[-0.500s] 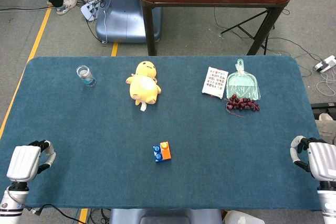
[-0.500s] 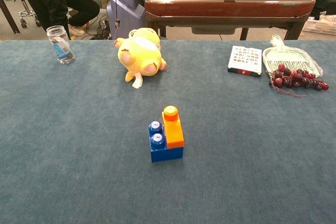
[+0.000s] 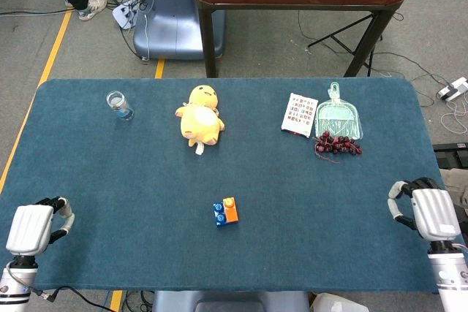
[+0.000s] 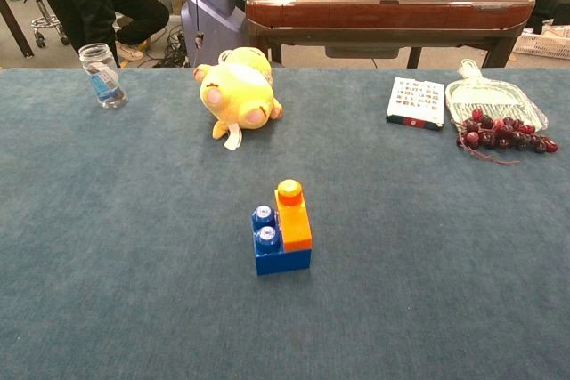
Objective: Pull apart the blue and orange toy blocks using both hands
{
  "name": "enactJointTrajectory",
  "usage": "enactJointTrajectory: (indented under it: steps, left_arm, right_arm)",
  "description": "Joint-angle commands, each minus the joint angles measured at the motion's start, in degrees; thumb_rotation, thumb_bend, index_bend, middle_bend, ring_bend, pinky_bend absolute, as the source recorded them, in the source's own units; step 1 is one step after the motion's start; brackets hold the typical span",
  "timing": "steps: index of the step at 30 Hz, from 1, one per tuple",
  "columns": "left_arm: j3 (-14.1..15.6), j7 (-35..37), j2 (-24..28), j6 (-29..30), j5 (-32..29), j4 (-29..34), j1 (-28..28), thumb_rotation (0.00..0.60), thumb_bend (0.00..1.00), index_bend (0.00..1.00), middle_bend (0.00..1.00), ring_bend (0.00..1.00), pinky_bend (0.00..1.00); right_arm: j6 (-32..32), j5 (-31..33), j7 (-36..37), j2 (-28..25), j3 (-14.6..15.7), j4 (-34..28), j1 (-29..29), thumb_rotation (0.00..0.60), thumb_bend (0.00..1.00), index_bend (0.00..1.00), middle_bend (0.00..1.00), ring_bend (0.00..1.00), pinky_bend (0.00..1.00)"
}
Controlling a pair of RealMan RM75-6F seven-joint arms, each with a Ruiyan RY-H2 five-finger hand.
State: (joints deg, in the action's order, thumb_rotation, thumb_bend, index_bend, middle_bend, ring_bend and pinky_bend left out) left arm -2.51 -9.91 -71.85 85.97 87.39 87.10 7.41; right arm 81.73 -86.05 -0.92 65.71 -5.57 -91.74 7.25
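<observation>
The studded orange plastic toy block (image 4: 293,216) sits plugged onto the blue plastic toy block (image 4: 272,247), mid-table on the fuzzy teal cloth-covered table (image 3: 110,173); no writing is readable. Beyond lie a yellow plush toy (image 4: 238,89) and a clear glass jar (image 4: 100,74). The left hand (image 3: 35,226) and right hand (image 3: 426,210) hover at the edges, fingers curled, holding nothing

Both views are bright and evenly lit from above, with no glare. Shadows are soft and short: a faint one hugs the base of the yellow plush toy (image 4: 236,86) on the desk (image 4: 107,246). Focus is sharp throughout, with no obvious edge distortion.
</observation>
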Motion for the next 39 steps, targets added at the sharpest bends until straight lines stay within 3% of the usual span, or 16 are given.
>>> enactJointTrajectory:
  steps: [1,4,10,27,39]
  left_arm:
    - [0.19,0.11,-0.13,-0.15,-0.08,-0.28,-0.14,0.600,0.38,0.39,0.59,0.60,0.80]
    - [0.25,0.62,-0.33,-0.50,-0.50,-0.77,-0.21,0.600,0.38,0.39,0.59,0.60,0.80]
    - [0.29,1.14,-0.93,-0.85,-0.83,-1.54,-0.22,0.600,0.38,0.39,0.59,0.60,0.80]
    - [0.37,-0.32,-0.83,-1.49,-1.43,-0.66,-0.23,0.600,0.38,0.39,0.59,0.60,0.80]
    - [0.62,-0.31,-1.39,-2.50,-2.17,-1.31,-0.21,0.600,0.38,0.39,0.59,0.60,0.80]
  right_arm:
    - [-1.01,-3.05,-2.73,0.70,-0.56,-0.88,2.67,0.600,0.16,0.57,0.38,0.29,0.22]
    - [-2.10,-5.73,-5.14,1.24,-0.97,-1.27,5.13,0.600,0.07,0.48,0.31,0.22,0.21]
    - [-3.19,-11.08,-8.22,2.19,-2.07,-1.52,9.80,0.600,0.02,0.38,0.24,0.16,0.21]
    - [-9.25,-18.43,-14.35,3.92,-1.50,-3.06,18.72,0.600,0.02,0.37,0.24,0.16,0.21]
    - [-12.46,-21.89,-14.74,8.19,0.33,1.65,23.72,0.600,0.02,0.34,0.24,0.15,0.21]
